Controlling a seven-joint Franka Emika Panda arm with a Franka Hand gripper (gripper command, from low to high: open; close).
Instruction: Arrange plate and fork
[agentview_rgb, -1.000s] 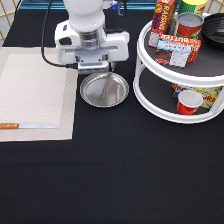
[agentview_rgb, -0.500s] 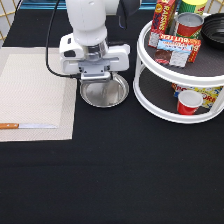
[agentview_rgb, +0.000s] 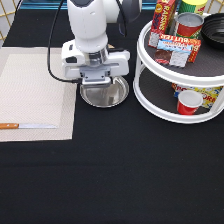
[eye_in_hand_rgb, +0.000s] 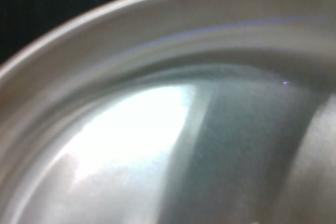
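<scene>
The shiny silver plate (agentview_rgb: 109, 95) lies on the black table, just right of the beige placemat (agentview_rgb: 35, 90). My gripper (agentview_rgb: 96, 81) is low over the plate's upper left part, and the white hand covers that edge. The wrist view is filled by the plate's rim and its shiny inner surface (eye_in_hand_rgb: 165, 145), seen from very close. The fork is not in view in either picture.
A wooden-handled knife (agentview_rgb: 27, 126) lies near the placemat's bottom edge. A white two-tier turntable rack (agentview_rgb: 150, 97) stands right of the plate, with cans and boxes on top and a red cup (agentview_rgb: 189, 102) below. A black cable (agentview_rgb: 50, 55) runs over the placemat.
The arm has moved straight down, lower over the plate's upper left part. The plate has not moved.
</scene>
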